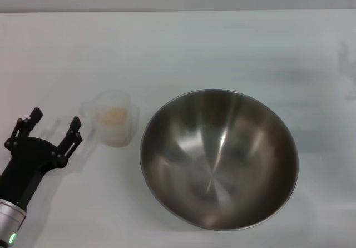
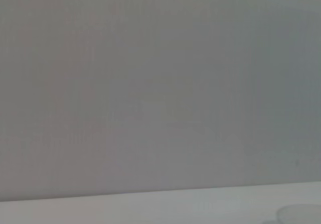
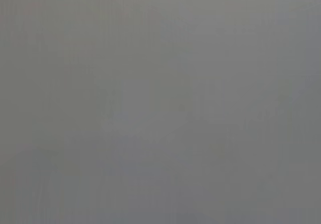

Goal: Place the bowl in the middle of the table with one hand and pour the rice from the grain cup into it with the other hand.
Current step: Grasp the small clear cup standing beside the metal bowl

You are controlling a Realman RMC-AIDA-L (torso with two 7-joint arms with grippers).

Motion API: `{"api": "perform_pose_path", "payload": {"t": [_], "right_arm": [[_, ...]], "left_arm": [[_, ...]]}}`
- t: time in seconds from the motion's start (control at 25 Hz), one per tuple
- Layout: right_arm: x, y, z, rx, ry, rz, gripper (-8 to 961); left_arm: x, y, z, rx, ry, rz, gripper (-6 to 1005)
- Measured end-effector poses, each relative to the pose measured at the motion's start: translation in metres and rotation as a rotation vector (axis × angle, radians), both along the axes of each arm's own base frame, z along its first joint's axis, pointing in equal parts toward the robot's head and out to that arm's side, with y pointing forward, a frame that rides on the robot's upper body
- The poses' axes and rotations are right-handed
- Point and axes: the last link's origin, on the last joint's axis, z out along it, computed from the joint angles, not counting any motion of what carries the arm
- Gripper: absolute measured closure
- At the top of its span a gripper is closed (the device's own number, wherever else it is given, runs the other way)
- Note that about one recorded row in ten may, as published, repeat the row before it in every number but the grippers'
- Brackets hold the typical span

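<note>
The large steel bowl sits upright on the white table, slightly right of the middle; its inside is bare. The clear grain cup stands just left of the bowl, with pale rice inside it. My left gripper is open and empty, at the front left, a short way left of the cup and not touching it. In the left wrist view a faint curved rim, probably the cup's, shows at the corner. My right gripper is out of view; the right wrist view shows only plain grey.
The table's far edge runs across the back, with a grey wall behind. Faint shadows lie on the tabletop at the right.
</note>
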Motion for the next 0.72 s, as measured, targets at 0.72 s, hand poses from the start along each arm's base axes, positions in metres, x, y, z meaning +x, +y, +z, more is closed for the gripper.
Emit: {"api": "perform_pose_path", "payload": {"t": [0.72], "right_arm": [[0.002, 0.001, -0.001, -0.007, -0.002, -0.013, 537]], "left_arm": [[0.002, 0.020, -0.007, -0.051, 0.032, 0.008, 184]]}}
